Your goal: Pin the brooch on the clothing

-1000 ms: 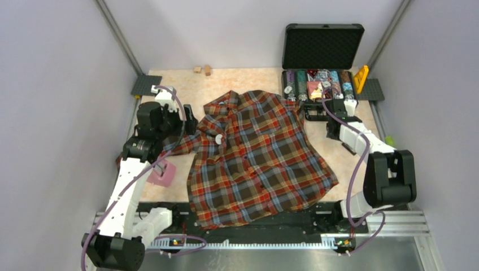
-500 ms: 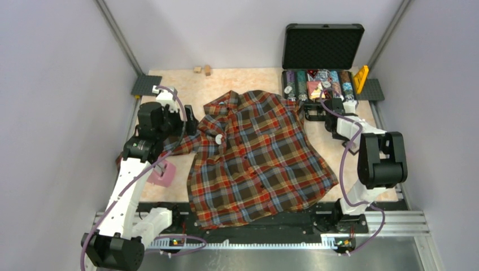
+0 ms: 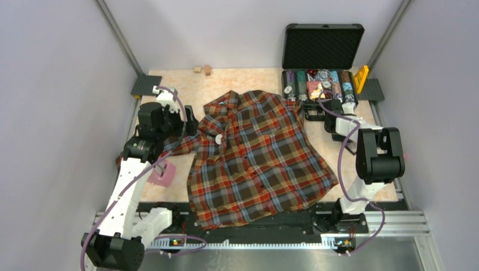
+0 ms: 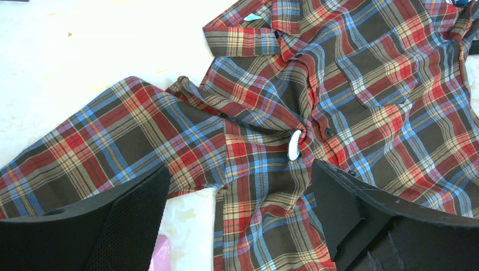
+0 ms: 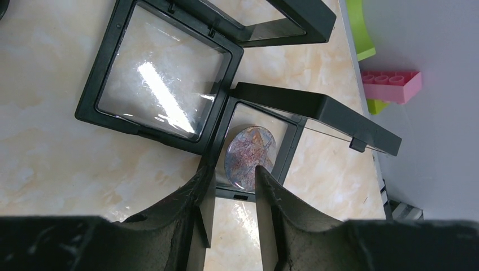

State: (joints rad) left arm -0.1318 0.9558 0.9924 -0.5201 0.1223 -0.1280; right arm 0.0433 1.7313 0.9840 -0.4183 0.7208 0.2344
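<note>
- While the plaid shirt (image 3: 265, 164) lies spread across the pale table (image 3: 248, 79), its hem reaches the near edge.
- Left gripper (image 4: 240, 169) hovers over the shirt front beside a sleeve, claw spread wide, with a white disc (image 4: 294, 145) on the button placket below.
- Farther right, the right gripper (image 5: 233, 175) straddles the near rim of the round blue-pink brooch (image 5: 248, 149), which lies in a small open display box (image 5: 305, 104). The fingers are narrowly apart; whether they pinch it cannot be told.
- Beyond, a black foam-lined case (image 3: 323, 48) stands open.
</note>
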